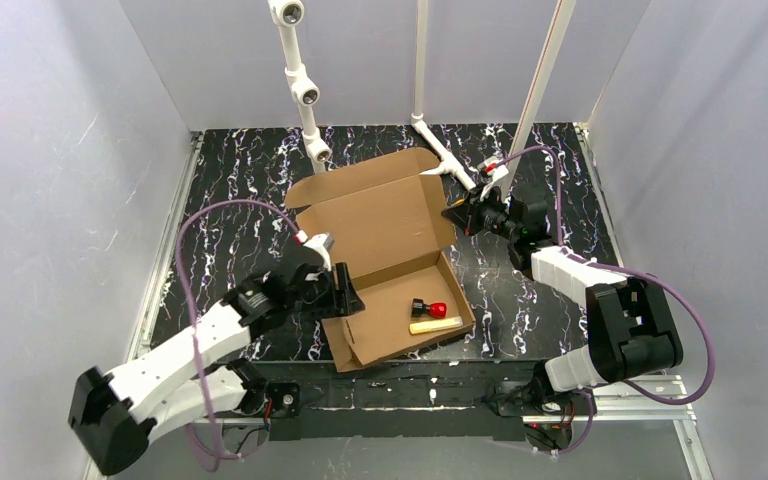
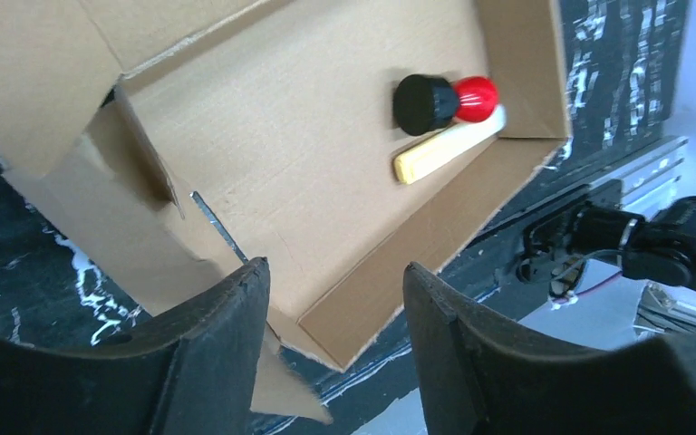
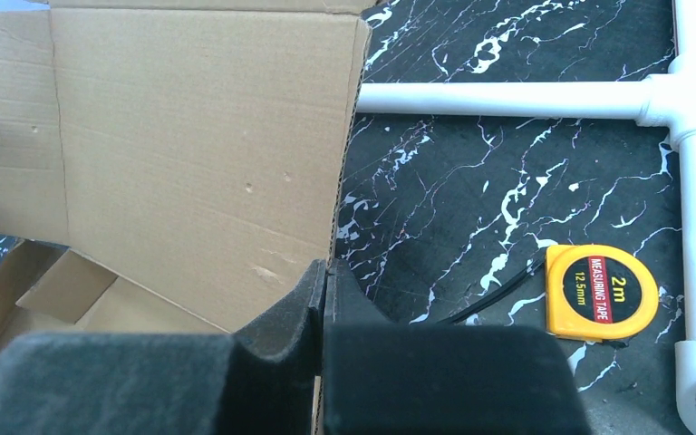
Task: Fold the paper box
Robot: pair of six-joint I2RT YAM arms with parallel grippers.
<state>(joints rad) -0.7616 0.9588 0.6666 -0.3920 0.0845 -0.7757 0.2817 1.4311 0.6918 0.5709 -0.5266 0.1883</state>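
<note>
Paper box (image 1: pixel 375 225) at centre of table (image 1: pixel 230 250), tray formed except left side, lid upright; lid-closing step in hand, by my judgement; left gripper (image 2: pixel 335 281) jaws apart in the air above box's left side, holding nothing; right gripper (image 3: pixel 324 272) pinched on lid edge; next: lower lid, tuck flaps.

Plain brown corrugated paper box (image 1: pixel 385 262), unprinted, open at the middle of the black marbled table (image 1: pixel 230 200). Shallow tray nearest, lid tilted up behind it, left side flap loose.

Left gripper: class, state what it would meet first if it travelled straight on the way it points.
Probably the paper box: its side wall lies just beyond the left gripper; depth is unclear.
</note>
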